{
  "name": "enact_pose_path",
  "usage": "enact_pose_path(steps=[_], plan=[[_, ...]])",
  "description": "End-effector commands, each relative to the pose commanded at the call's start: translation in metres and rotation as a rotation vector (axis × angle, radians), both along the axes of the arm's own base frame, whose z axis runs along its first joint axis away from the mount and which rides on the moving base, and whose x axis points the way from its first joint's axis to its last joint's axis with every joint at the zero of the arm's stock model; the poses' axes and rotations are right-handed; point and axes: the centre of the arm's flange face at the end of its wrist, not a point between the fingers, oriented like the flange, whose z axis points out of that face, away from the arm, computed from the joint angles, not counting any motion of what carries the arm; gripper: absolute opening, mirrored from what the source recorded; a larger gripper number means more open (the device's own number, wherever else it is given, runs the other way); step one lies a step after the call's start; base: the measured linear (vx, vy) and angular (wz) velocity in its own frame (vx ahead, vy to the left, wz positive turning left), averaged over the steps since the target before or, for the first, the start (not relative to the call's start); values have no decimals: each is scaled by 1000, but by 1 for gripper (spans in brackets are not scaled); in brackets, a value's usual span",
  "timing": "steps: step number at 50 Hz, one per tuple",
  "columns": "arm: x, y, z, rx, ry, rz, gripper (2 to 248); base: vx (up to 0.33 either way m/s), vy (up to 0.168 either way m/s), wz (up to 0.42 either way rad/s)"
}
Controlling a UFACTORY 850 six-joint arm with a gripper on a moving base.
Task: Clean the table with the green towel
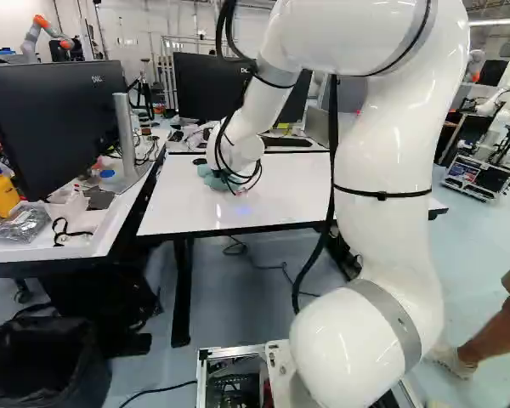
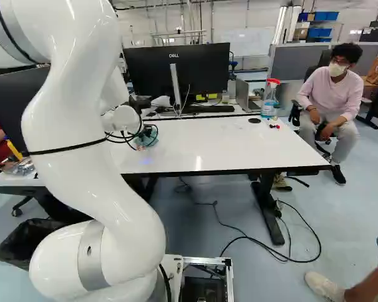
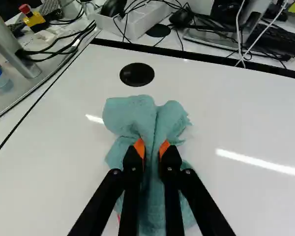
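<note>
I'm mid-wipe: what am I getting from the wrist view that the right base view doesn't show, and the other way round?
Only the wrist view: the orange pads of the gripper pinching the towel, and the metal monitor stand beside the table.
Only the right base view: the spray bottle and small red and black items on the table.
Both: the towel on the white table.

gripper (image 2: pixel 150 130) partly covered by cables (image 2: pixel 131 134), green towel (image 3: pixel 147 110) partly hidden by fingers (image 3: pixel 132 182) and cropped in the wrist view, table (image 2: pixel 208 145) part-blocked by the arm (image 1: pixel 382 161), bin (image 1: pixel 87 365) cut off in the left base view, red and black bits (image 2: pixel 274 126) too small to be identified
</note>
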Motion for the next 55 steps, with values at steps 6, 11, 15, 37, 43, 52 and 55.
enact_pose_path(steps=[6,11,15,37,43,52,55], plan=[[-4,9,0,0,0,18,51,0,0,0],[-10,14,0,-1,2,31,51,0,0,0],[-16,17,1,-2,4,40,51,0,0,0],[-57,18,3,-8,21,71,51,0,0,0],[-69,16,3,-10,26,76,51,0,0,0],[-84,8,4,-12,32,74,51,0,0,0],[-88,4,4,-13,33,70,51,0,0,0]])
